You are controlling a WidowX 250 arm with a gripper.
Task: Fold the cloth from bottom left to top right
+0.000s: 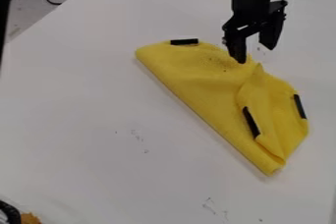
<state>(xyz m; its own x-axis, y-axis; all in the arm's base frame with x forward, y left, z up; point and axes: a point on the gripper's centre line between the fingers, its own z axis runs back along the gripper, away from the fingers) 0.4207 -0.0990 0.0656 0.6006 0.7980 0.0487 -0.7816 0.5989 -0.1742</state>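
My black two-finger gripper [255,55], fingers parted, hangs at the upper edge of the yellow fabric cloth [197,88], which spreads below me in a rough diagonal fold. Its rumpled flap [265,102] peaks just beneath me — sweeping sideways too low could snag that peak and drag the fold open.
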